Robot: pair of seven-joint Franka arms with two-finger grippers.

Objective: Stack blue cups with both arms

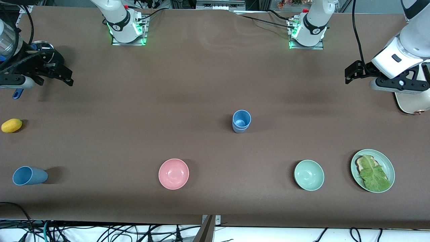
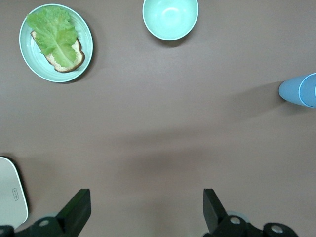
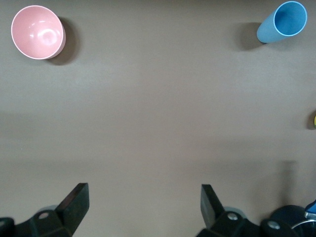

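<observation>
Right gripper (image 1: 69, 80): fingers spread, holding nothing, over the table's right-arm end.
Lone blue cup (image 1: 29, 175): on its side, near the front edge.
Stacked cups (image 1: 241, 121): mid-table, sky blue nested in grey-blue.
Left gripper (image 1: 349, 74): fingers spread, holding nothing, over the left-arm end.

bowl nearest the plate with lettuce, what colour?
Pale green bowl, plain, no pattern. Shows best in the left wrist view, beside the plate.

brown table (image 1: 208, 74): stacked blue cups (image 1: 241, 121) mid, lone blue cup (image 1: 29, 175), pink bowl (image 1: 173, 173), green bowl (image 1: 309, 175), plate w/ lettuce toast (image 1: 373, 166), lemon (image 1: 11, 125).
</observation>
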